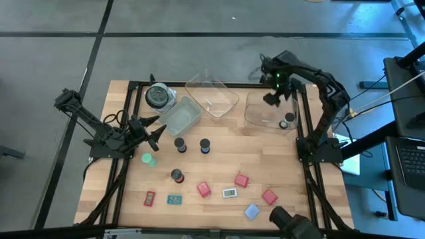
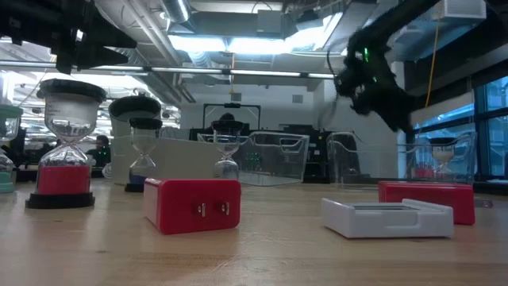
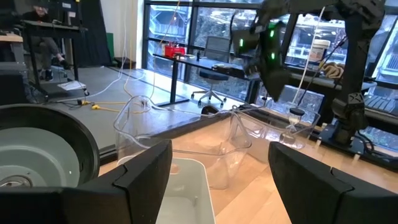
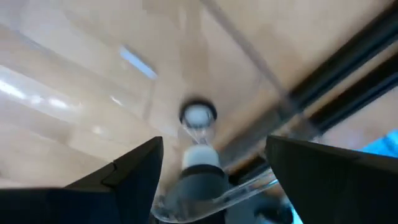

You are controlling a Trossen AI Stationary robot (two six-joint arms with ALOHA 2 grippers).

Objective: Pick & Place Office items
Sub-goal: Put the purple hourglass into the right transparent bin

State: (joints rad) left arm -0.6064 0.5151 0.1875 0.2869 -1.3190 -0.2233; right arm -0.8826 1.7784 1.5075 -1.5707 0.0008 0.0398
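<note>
My right gripper (image 1: pixel 272 98) hangs open above the clear tray (image 1: pixel 255 114) at the table's far right. In the right wrist view its fingers (image 4: pixel 214 146) stand apart, well above a black-capped hourglass (image 4: pixel 198 149) that stands upright in that tray (image 1: pixel 287 121). My left gripper (image 1: pixel 158 131) waits open near the table's left edge, beside the dark-lidded jar (image 1: pixel 158 97). On the wood stand three more black hourglasses (image 1: pixel 180 144) (image 1: pixel 204 145) (image 1: pixel 176 175) and a teal piece (image 1: pixel 149 159). Red blocks (image 1: pixel 204 190) (image 1: pixel 241 180) (image 1: pixel 269 196) and flat rectangles (image 1: pixel 230 193) (image 1: pixel 174 199) lie nearer.
Another clear tray and a whitish-grey bin sit at the far middle, the bin next to the jar. A pale-blue rectangle (image 1: pixel 252 211) and a red flat piece (image 1: pixel 149 198) lie near the near edge. Black frame rails (image 1: pixel 302 126) run along both table sides.
</note>
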